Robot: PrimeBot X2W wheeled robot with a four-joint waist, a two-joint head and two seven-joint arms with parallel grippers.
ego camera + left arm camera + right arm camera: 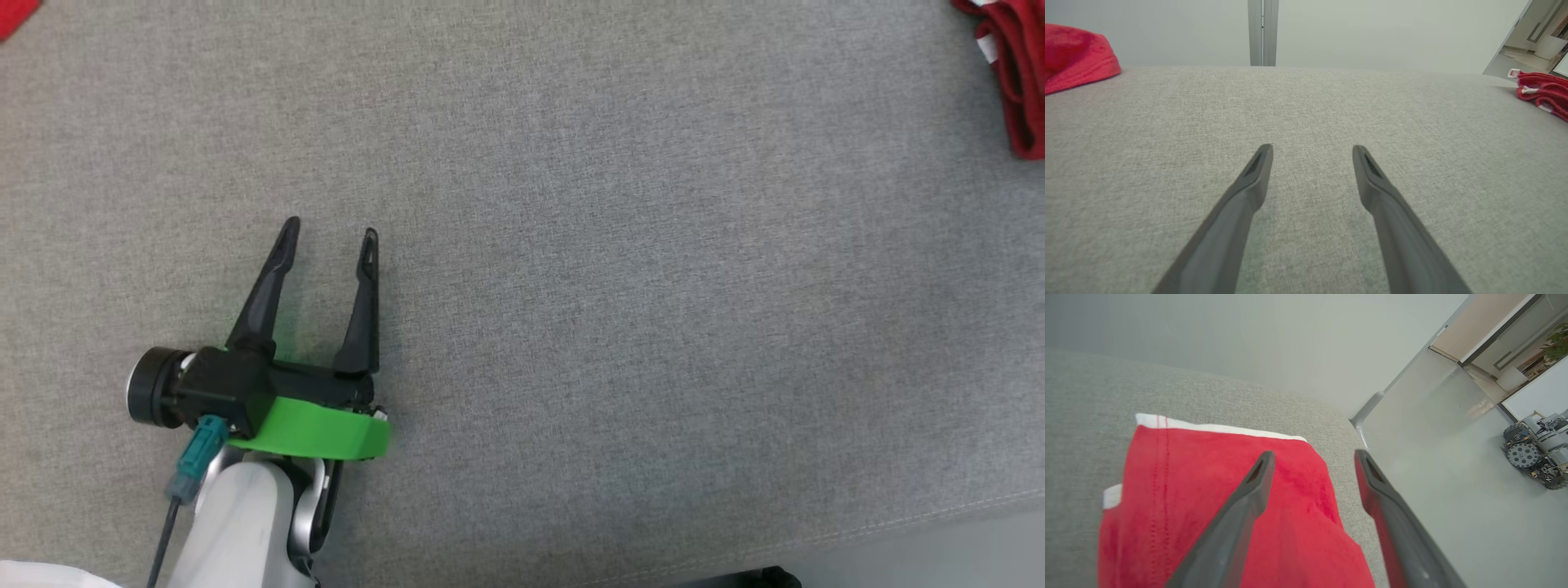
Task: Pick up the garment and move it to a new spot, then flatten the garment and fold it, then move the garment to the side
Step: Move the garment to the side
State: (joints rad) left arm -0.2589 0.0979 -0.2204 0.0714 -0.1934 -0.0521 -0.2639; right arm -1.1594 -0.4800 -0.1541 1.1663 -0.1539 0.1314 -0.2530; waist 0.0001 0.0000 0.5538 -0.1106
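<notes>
Red garment (1188, 490) w/ white trim lies folded flat near the right edge of the grey fabric surface (653, 286). Right gripper (1314, 453) is right over it, jaws wide, nothing pinched btw. Left gripper (331, 227) is well apart from it over bare fabric, jaws wide too, empty. Another red cloth (1073, 53) sits at the far left.

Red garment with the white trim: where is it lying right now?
The garment lies at the head view's top right corner, near the right edge of the grey cushion; the right wrist view shows it beneath the open right pincer.
</notes>
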